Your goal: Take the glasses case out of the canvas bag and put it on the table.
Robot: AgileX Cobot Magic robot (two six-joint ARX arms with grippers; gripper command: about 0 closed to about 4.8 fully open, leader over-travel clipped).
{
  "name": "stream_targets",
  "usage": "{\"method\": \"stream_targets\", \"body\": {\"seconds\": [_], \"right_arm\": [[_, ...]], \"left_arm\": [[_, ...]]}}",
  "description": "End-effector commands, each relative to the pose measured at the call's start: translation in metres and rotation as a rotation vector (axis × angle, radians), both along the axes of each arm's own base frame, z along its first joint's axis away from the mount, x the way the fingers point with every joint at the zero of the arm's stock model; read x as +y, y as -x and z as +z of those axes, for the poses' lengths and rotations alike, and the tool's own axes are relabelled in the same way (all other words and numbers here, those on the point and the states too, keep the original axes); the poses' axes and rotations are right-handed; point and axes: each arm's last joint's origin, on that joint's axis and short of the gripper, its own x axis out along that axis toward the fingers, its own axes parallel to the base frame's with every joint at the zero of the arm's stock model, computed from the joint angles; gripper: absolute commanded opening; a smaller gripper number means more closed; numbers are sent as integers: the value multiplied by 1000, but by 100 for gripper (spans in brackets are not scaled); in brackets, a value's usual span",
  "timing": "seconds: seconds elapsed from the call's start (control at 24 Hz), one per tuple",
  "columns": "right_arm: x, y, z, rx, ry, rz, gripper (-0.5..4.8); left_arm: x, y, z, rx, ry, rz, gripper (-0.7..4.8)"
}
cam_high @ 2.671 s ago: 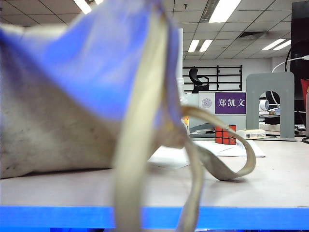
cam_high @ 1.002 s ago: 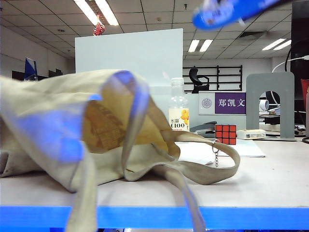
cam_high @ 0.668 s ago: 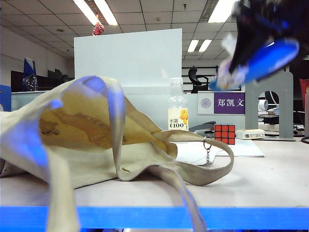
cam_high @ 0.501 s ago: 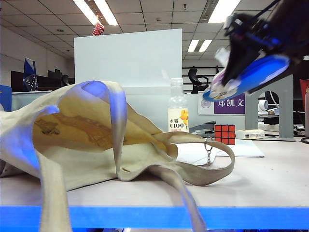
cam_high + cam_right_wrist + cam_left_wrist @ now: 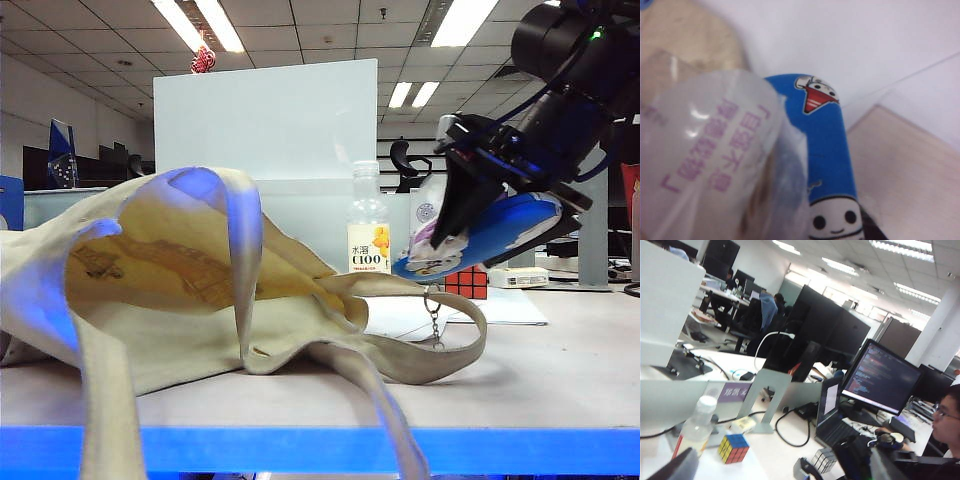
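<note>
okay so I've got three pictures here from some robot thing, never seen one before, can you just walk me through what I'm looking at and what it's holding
This is a two-armed robot at a desk. The wide picture comes from a fixed camera at table height; the other two come from cameras on the wrists.

In the wide picture, the right gripper hangs above the table, clamped on the blue glasses case together with a crumpled plastic wrapper. The right wrist picture shows that case and wrapper close up.

The canvas bag lies slumped on the table. Behind it stand a drink bottle and a Rubik's cube.

The left gripper is open and empty; its camera looks out over the office.
</note>
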Motion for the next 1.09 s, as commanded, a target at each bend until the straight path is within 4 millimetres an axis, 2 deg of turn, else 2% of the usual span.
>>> {"method": "stream_targets", "body": {"seconds": [0.04, 0.25, 0.46, 0.75, 0.92, 1.09], "right_arm": [[8, 0, 12, -67, -76, 67, 257], [13, 0, 13, -75, -94, 94, 267], [6, -6, 3, -110, 94, 2, 242], [-3, -18, -19, -74, 208, -86, 242], [-2, -25, -32, -76, 200, -93, 243], [2, -30, -38, -171, 97, -179, 243]], "left_arm": [[0, -1, -3, 8, -32, 9, 479], [1, -2, -9, 48, -57, 20, 479], [1, -3, -11, 56, -63, 21, 479], [1, -3, -11, 57, -63, 21, 479], [0, -3, -11, 58, -64, 17, 479], [0, -3, -11, 63, -63, 16, 479]]}}
